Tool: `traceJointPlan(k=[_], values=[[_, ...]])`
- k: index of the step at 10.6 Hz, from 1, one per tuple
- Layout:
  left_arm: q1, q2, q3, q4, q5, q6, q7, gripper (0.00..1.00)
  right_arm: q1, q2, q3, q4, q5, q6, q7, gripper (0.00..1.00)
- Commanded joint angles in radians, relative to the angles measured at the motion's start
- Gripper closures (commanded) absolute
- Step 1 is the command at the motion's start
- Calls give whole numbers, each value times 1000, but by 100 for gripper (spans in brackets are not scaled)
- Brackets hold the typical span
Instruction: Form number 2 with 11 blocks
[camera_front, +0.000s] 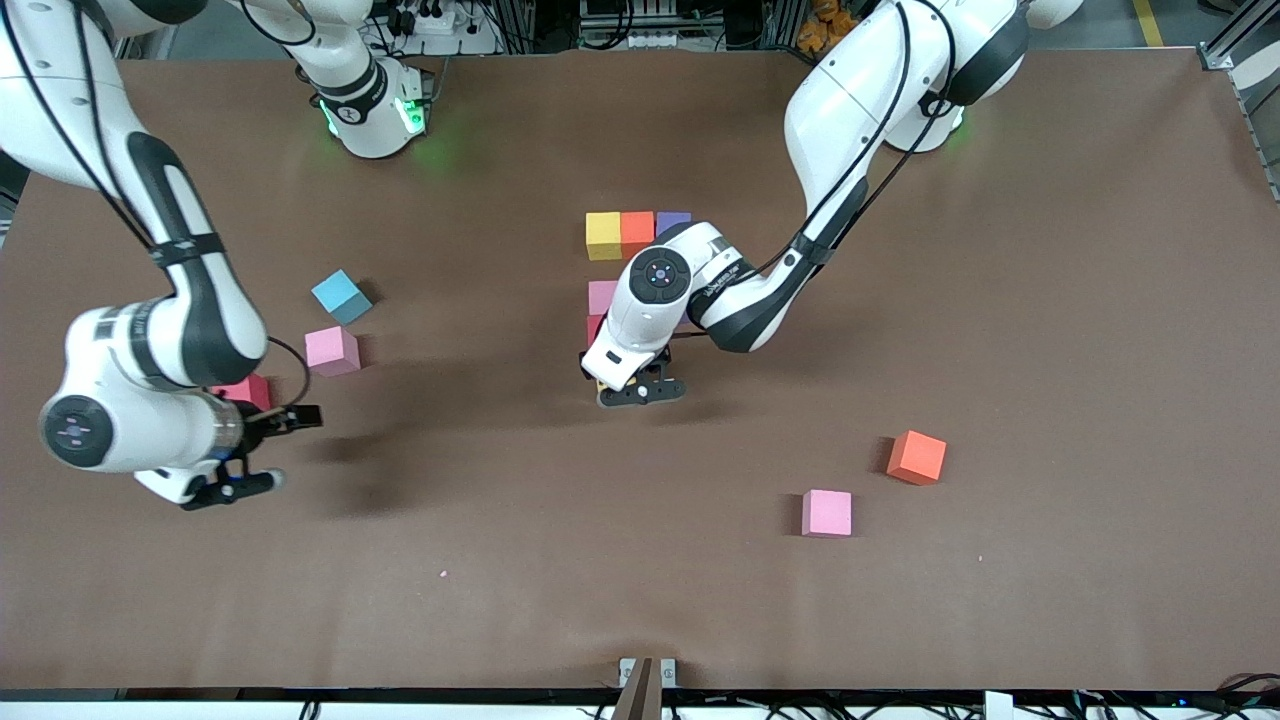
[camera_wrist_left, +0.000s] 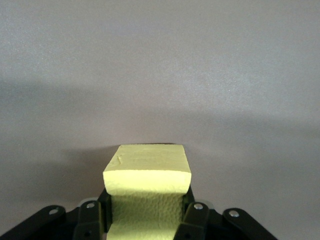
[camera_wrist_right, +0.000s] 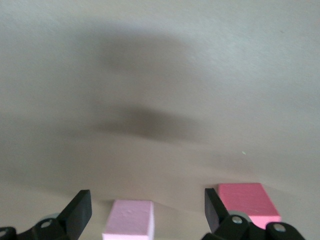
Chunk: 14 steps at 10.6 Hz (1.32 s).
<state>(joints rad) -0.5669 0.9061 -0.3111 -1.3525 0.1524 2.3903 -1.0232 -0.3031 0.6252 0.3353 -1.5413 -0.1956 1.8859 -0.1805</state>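
A row of yellow (camera_front: 603, 235), orange (camera_front: 637, 232) and purple (camera_front: 673, 221) blocks lies mid-table. A pink block (camera_front: 601, 296) and a red block (camera_front: 593, 327) run from the yellow one toward the front camera, partly hidden by the left arm. My left gripper (camera_front: 640, 392) (camera_wrist_left: 145, 216) is shut on a pale yellow block (camera_wrist_left: 147, 167), low over the table by the red block. My right gripper (camera_front: 275, 450) (camera_wrist_right: 146, 200) hangs open over the table at the right arm's end, with a pink block (camera_wrist_right: 128, 220) and a red block (camera_wrist_right: 247, 201) in its view.
Loose blocks at the right arm's end: light blue (camera_front: 341, 296), pink (camera_front: 332, 350), and red (camera_front: 248, 388) half hidden by the right wrist. Toward the left arm's end, nearer the front camera, lie an orange block (camera_front: 916, 457) and a pink block (camera_front: 826, 512).
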Motion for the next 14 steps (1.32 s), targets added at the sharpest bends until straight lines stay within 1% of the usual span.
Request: traceJointPlan(k=[1,2,4,7,8,9,10,13,14], values=[[-7,-6,6,-3,-27,-11,15,52,-71,-38,11,-69,4,21,-129,0],[-8,-6,6,-5,-27,-11,15,52,-106,-38,11,-107,1,50,-201,0],[-17,-7,7,-10,-24,-13,15,51,-168,-59,10,-199,-62,136,-308,0],[-18,-6,7,-10,-19,-39,18,49,-189,-107,10,-270,-108,157,-364,0],[-16,-6,6,-10,-20,-39,20,44,-203,-114,10,-295,-113,185,-366,0],[-16,-4,7,-8,-20,-37,20,24,-203,-128,10,-322,-120,227,-366,0],[-16,-4,7,-5,-14,-37,20,0,-203,-149,10,-360,-134,272,-366,0],[-18,-24,6,6,-19,-39,17,0,-231,-157,10,-393,-145,326,-366,0],[-18,-45,6,6,-20,-37,14,0,-244,-159,10,-416,-162,373,-366,0]])
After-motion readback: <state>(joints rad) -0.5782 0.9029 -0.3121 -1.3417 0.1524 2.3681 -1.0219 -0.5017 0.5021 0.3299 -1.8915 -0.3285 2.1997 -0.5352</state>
